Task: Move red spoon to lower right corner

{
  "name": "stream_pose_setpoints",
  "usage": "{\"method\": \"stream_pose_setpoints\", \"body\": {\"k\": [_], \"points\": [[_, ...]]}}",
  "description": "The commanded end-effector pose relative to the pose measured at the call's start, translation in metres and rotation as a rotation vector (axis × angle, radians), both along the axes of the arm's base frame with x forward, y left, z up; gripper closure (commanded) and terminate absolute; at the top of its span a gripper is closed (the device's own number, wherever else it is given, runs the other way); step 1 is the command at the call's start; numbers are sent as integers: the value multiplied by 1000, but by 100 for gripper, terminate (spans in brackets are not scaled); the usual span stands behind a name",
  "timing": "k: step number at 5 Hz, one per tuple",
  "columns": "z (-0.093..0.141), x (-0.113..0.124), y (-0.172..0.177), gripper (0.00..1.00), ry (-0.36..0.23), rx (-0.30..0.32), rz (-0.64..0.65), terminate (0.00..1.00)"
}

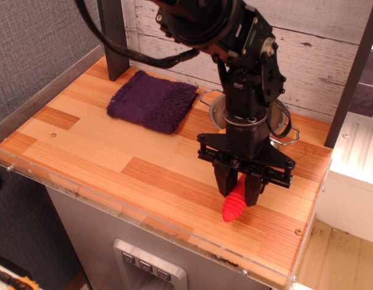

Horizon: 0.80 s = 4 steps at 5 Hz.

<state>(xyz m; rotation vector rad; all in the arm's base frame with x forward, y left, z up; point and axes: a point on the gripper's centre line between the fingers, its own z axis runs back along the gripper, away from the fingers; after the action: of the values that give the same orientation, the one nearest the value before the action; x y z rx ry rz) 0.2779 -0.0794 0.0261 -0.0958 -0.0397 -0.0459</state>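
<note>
The red spoon [234, 206] shows only its ribbed, tapered handle, sticking out toward the front from between the fingers of my black gripper [240, 194]. The gripper is shut on the spoon's handle, which the fingers partly hide. The handle tip is at or just above the striped wooden tabletop [101, 145]; I cannot tell whether it touches. The lower right corner [289, 241] of the table, with a small screw [298, 231] and a clear acrylic edge, lies to the right and front of the spoon.
A purple cloth [151, 101] lies at the back left. A steel pan [217, 107] with wire handles stands behind the arm, mostly hidden. A dark post [113, 42] rises at the back left, and another [354, 72] at the right.
</note>
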Motion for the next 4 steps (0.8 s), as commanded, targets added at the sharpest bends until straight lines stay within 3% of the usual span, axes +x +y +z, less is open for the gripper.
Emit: {"method": "stream_pose_setpoints", "body": {"k": [1, 2, 3, 4], "points": [[24, -4, -6, 0, -63, -7, -47, 0], [45, -15, 2, 0, -112, 28, -53, 0], [77, -29, 26, 0, -226, 59, -62, 0], [81, -29, 37, 0, -224, 61, -94, 0]]}}
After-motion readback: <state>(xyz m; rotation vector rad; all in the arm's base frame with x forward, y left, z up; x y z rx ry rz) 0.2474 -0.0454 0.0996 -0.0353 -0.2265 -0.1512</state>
